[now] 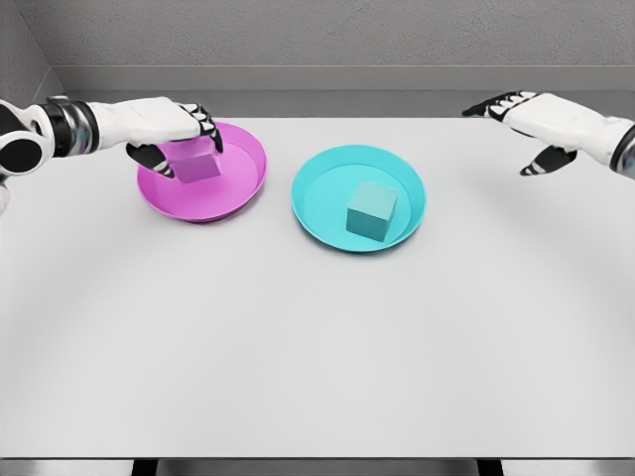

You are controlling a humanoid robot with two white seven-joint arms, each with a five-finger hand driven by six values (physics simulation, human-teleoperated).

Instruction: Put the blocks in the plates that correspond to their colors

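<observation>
Left hand (179, 134) gripping pink block (196, 165) over pink plate (243, 193) | right hand (536, 124) open, empty, hovering at table's (317, 337) far right | teal block (372, 210) sits in teal plate (313, 213) | remaining: release pink block

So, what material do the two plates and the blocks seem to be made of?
Pink plate and teal plate: likely plastic, even color, smooth with a soft sheen. Pink block and teal block: matte, flat faces; foam, plastic or painted wood, the render leaves it open.
</observation>
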